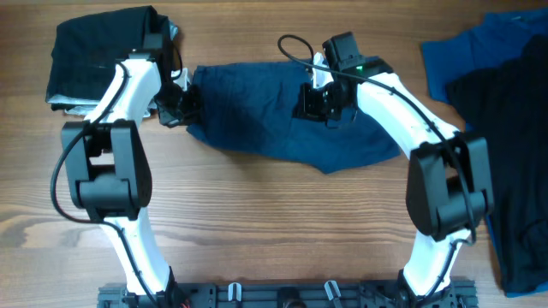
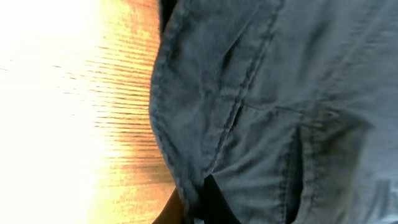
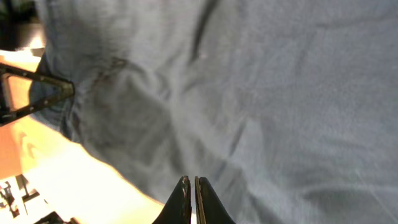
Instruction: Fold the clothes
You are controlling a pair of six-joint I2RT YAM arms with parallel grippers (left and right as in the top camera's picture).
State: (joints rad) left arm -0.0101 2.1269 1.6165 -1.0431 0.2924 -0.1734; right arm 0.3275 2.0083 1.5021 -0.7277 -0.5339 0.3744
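Note:
Dark navy shorts (image 1: 265, 115) lie spread across the middle of the wooden table (image 1: 274, 231). My left gripper (image 1: 188, 101) is at their left edge. In the left wrist view it (image 2: 196, 200) is shut on the shorts' hemmed edge (image 2: 186, 124), with a dark finger (image 2: 216, 200) pressed against the fabric. My right gripper (image 1: 318, 101) hangs over the shorts' middle. In the right wrist view its tips (image 3: 189, 182) are shut with no cloth between them, above the shorts (image 3: 249, 93).
A folded black garment (image 1: 103, 47) lies at the back left, behind the left arm. A brighter blue garment (image 1: 462, 51) and a black one (image 1: 514, 154) cover the right side. Bare wood fills the front middle between the arm bases.

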